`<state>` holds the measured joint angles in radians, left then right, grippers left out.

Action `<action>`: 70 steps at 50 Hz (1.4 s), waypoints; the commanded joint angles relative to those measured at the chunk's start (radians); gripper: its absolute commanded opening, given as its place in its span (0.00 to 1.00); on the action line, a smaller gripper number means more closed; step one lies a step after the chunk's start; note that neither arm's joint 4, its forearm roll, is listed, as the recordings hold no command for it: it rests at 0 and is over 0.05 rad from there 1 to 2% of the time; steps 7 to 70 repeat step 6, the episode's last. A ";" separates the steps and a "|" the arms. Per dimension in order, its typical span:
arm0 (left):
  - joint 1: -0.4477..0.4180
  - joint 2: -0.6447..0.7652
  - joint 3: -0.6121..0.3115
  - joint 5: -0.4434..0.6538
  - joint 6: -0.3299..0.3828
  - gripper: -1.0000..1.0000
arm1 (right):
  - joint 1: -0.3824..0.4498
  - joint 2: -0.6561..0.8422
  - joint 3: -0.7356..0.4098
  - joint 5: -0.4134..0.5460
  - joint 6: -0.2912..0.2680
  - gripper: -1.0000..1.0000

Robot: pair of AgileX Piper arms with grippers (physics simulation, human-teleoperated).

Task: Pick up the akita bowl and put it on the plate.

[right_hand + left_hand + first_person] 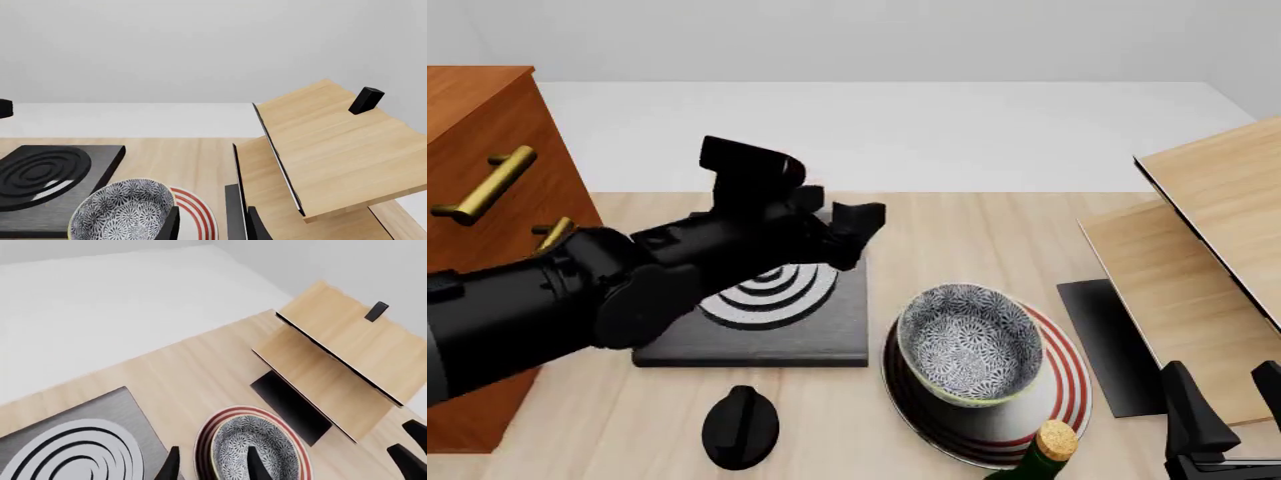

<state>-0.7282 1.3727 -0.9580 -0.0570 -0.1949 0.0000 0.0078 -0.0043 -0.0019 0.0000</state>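
The left arm (574, 290) is blocking most of the black slab (814, 335) up front. The green bottle (1034, 460) is getting cropped at the bottom edge, same with the right gripper (1214, 440), so can't tell how its jaws are sitting.

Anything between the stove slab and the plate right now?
No. In the front view only bare tabletop separates the black slab from the plate.

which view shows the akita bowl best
The front view: the whole akita bowl shows, sitting on the plate, rim and patterned inside clear. The left wrist view has it cut by the frame edge and crossed by a finger; the right wrist view shows only its upper part.
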 commanded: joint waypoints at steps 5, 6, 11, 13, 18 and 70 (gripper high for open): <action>0.034 -0.146 0.083 0.010 0.019 1.00 | 0.000 0.000 0.000 0.000 0.000 1.00; 0.034 -0.147 0.087 0.007 0.018 1.00 | 0.000 0.000 0.000 0.000 0.000 1.00; 0.034 -0.147 0.087 0.007 0.018 1.00 | 0.000 0.000 0.000 0.000 0.000 1.00; 0.034 -0.147 0.087 0.007 0.018 1.00 | 0.000 0.000 0.000 0.000 0.000 1.00; 0.034 -0.147 0.087 0.007 0.018 1.00 | 0.000 0.000 0.000 0.000 0.000 1.00; 0.034 -0.147 0.087 0.007 0.018 1.00 | 0.000 0.000 0.000 0.000 0.000 1.00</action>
